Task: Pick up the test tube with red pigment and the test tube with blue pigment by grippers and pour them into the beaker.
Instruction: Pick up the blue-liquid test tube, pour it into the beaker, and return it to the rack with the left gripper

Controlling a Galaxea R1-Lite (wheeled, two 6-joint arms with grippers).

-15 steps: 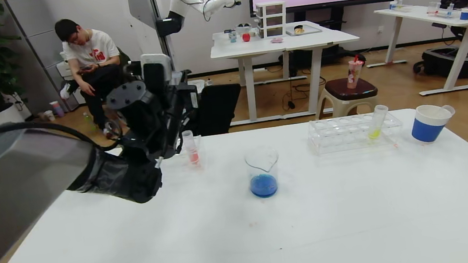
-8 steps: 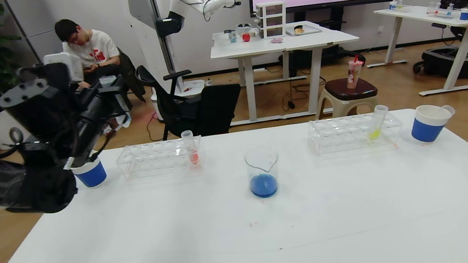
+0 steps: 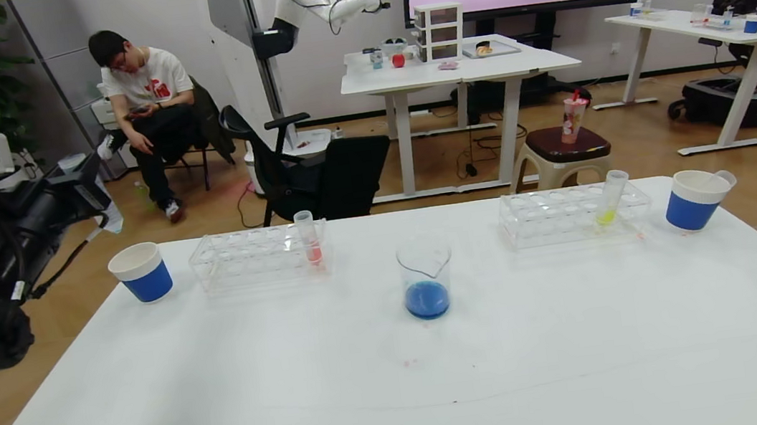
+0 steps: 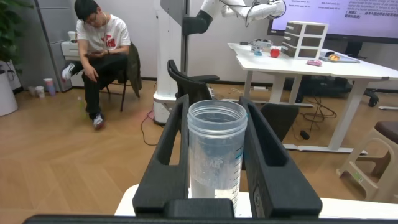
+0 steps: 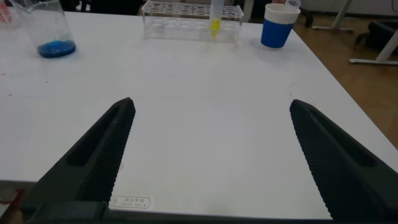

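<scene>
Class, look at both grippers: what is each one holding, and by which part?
The left gripper clamps an emptied clear test tube around its sides. The right gripper holds nothing.

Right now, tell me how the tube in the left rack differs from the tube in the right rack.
The tube in the left rack holds red-orange liquid; the tube in the right rack holds yellow. The red one stands nearly upright, the yellow one leans. The red one sits at its rack's end nearer the beaker, the yellow one farther out. Both are slender, clear, and nearly empty.
</scene>
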